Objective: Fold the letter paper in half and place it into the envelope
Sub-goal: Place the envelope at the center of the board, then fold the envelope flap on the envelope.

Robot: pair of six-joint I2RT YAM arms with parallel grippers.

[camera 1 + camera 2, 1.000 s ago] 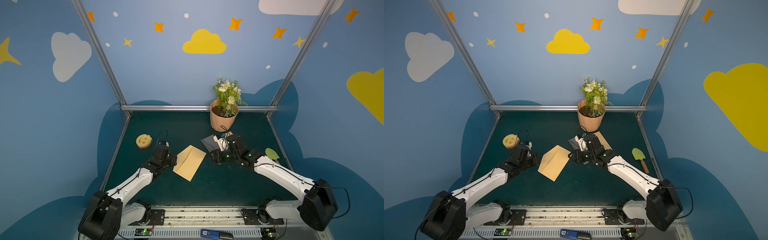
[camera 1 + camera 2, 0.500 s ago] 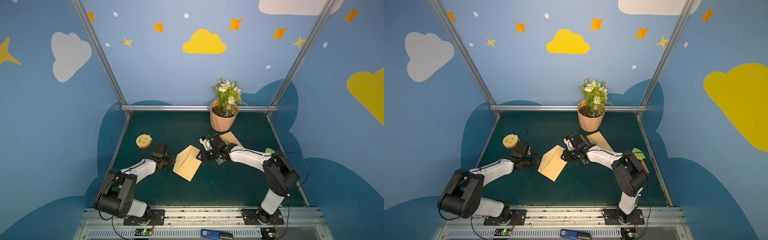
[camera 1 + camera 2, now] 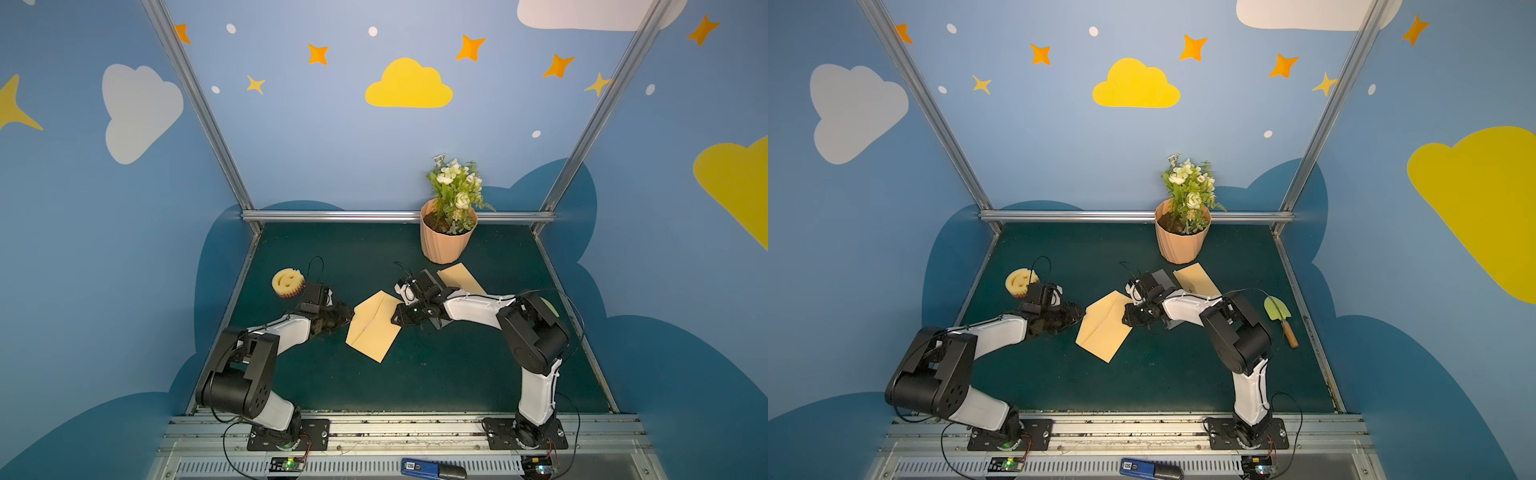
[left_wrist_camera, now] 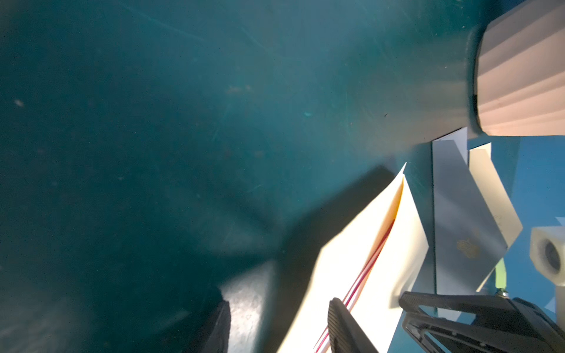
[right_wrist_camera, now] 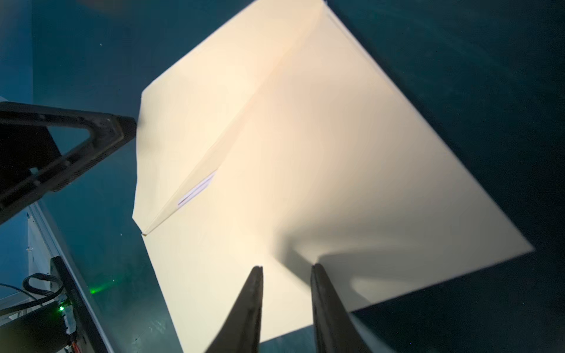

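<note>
The tan envelope (image 3: 372, 328) (image 3: 1104, 326) lies flat mid-table with its flap toward the left arm. Red-and-white stripes show at its mouth (image 4: 367, 269). My left gripper (image 3: 348, 318) (image 4: 279, 324) is open at the envelope's left edge, one finger (image 4: 339, 324) lying over the striped mouth. My right gripper (image 3: 397, 322) (image 5: 287, 272) rests on the envelope's right edge (image 5: 305, 183), its jaws narrow but apart. A tan sheet (image 3: 462, 277) and a grey sheet (image 3: 1163, 277) lie by the pot behind the right arm. I cannot tell which is the letter paper.
A ribbed pot of flowers (image 3: 446, 243) stands at the back right. A yellow smiley sponge (image 3: 286, 282) sits behind the left gripper. A green trowel (image 3: 1278, 311) lies near the right wall. Metal frame rails (image 3: 374, 216) edge the mat.
My right gripper has moved left from the sheets by the pot onto the envelope's right edge and narrowed its jaws. The left gripper has reached the envelope's left edge, and both arms have dropped low.
</note>
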